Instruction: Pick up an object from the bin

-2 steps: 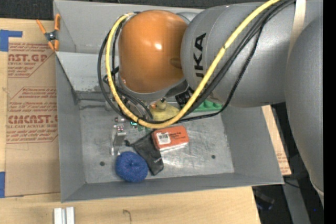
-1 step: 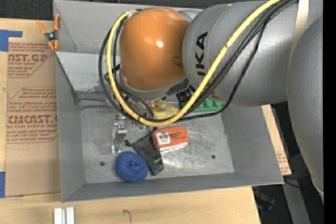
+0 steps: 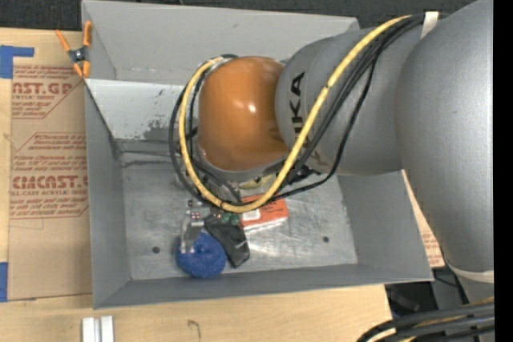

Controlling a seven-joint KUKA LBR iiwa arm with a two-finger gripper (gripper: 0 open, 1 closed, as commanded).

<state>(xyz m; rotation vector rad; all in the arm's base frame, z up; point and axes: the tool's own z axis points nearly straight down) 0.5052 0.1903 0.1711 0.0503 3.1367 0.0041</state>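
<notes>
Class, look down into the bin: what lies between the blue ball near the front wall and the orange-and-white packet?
In the camera view, a small black object lies between the blue ball and the orange-and-white packet, close against the ball.

Blue ball, orange-and-white packet, black piece, scuffed grey bin

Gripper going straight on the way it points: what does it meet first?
Probably the blue ball lying right below the gripper, with a black object beside it. Depth is unclear; it could meet the bin floor instead.
</notes>
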